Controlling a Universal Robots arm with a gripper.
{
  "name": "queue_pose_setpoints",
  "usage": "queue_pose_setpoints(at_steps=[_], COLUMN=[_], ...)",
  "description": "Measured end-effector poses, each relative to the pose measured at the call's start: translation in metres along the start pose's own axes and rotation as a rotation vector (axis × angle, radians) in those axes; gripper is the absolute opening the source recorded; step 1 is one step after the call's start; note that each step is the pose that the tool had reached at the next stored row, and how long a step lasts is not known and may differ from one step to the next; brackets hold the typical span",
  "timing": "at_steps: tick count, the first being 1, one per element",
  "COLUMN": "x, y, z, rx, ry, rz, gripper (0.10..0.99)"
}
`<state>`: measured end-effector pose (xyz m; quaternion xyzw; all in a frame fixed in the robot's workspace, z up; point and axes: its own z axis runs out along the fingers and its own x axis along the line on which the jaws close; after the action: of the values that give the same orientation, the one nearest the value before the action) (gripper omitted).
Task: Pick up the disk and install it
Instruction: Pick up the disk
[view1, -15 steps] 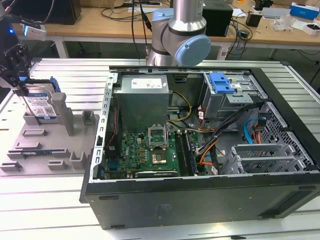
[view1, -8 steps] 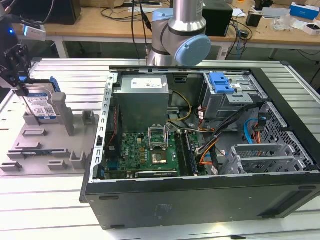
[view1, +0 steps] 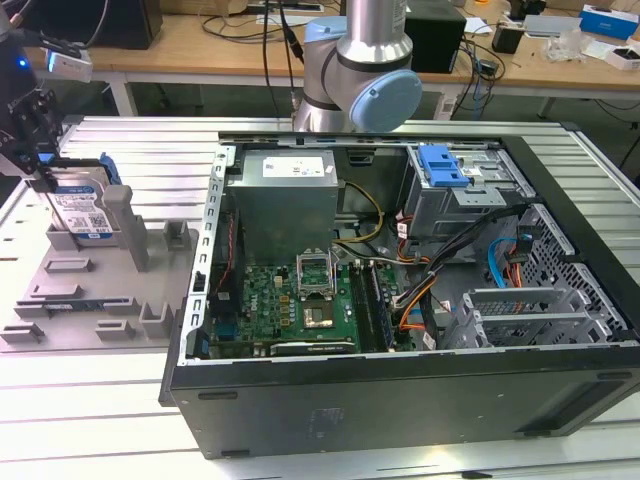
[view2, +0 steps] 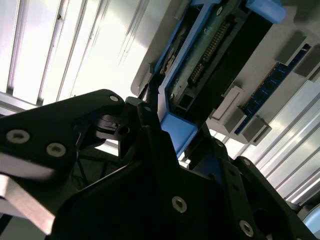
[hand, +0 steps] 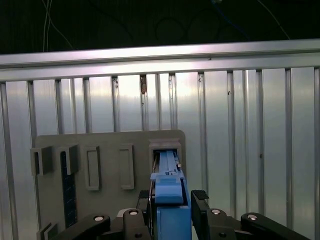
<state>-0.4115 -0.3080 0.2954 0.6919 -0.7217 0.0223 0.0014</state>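
The disk (view1: 82, 208) stands on edge in a slot of the grey holder tray (view1: 90, 300) at the exterior view's left; its silver body, white-and-blue label and blue bracket are visible. My gripper (view1: 42, 175) comes down over its top edge. In both wrist views the black fingers (hand: 200, 201) press against either side of the blue bracket (hand: 170, 195), shut on the disk (view2: 200, 60). The disk's lower part still sits in the tray's slot (hand: 165, 147).
An open computer case (view1: 400, 300) lies at the centre and the exterior view's right, with motherboard, power supply and cables exposed. A drive cage with a blue clip (view1: 443, 165) sits at its back right. The ribbed metal table (view1: 120, 140) surrounds the tray. Cluttered desks stand behind.
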Motion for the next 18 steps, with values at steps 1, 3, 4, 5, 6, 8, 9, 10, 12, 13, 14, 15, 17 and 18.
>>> queue_pose_setpoints(at_steps=[1,3,4,5,6,8,9,10,12,13,14,15,17,18], x=[0.0,0.0,0.0,0.0,0.0,0.0,0.0,0.0,0.0001,0.0001,0.0001,0.0002,0.0003,0.0003], y=[0.0,0.0,0.0001,0.0001,0.0002,0.0002,0.0002,0.0002,0.0002,0.0002,0.0002,0.0002,0.0002,0.0002], z=[0.0,0.0001,0.0001,0.0002,0.0002,0.0002,0.0003,0.0003,0.0003,0.0003,0.0003,0.0003,0.0003,0.0003], rx=[0.0,0.0,0.0,0.0,0.0,0.0,0.0,0.0,0.0,0.0,0.0,0.0,0.0,0.0], ry=[0.0,0.0,0.0,-0.0001,0.0,0.0,0.0,0.0,0.0,0.0,0.0,0.0,-0.0001,0.0], rz=[0.0,0.0,0.0,0.0,0.0,0.0,0.0,0.0,0.0,0.0,0.0,0.0,0.0,0.0], gripper=[0.455,0.373,0.369,0.369,0.369,0.369,0.369,0.369,0.369,0.369,0.369,0.369,0.369,0.369])
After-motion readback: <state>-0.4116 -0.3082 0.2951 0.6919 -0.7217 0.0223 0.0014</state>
